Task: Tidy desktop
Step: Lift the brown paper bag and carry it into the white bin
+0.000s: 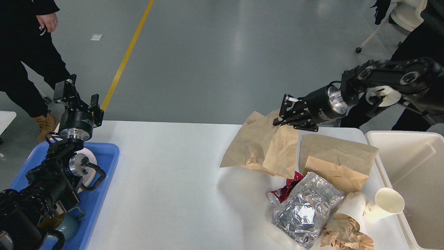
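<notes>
The white desktop (166,187) fills the lower half of the view. My right gripper (283,116) is shut on the top edge of a brown paper bag (263,147) and holds it hanging above the desktop, over its back right part. My left gripper (74,92) is open and empty, raised above the back left corner over the blue tray (100,194). On the desktop at the right lie a second brown paper bag (334,158), a crushed red can (282,192), a silver foil bag (303,210), two paper cups (383,203) and crumpled brown paper (343,234).
A cream-white bin (412,180) stands at the desktop's right edge. The blue tray holds a white plate (88,172) and a dark teal mug (67,227), partly hidden by my left arm. People stand at the far left and far right on the floor.
</notes>
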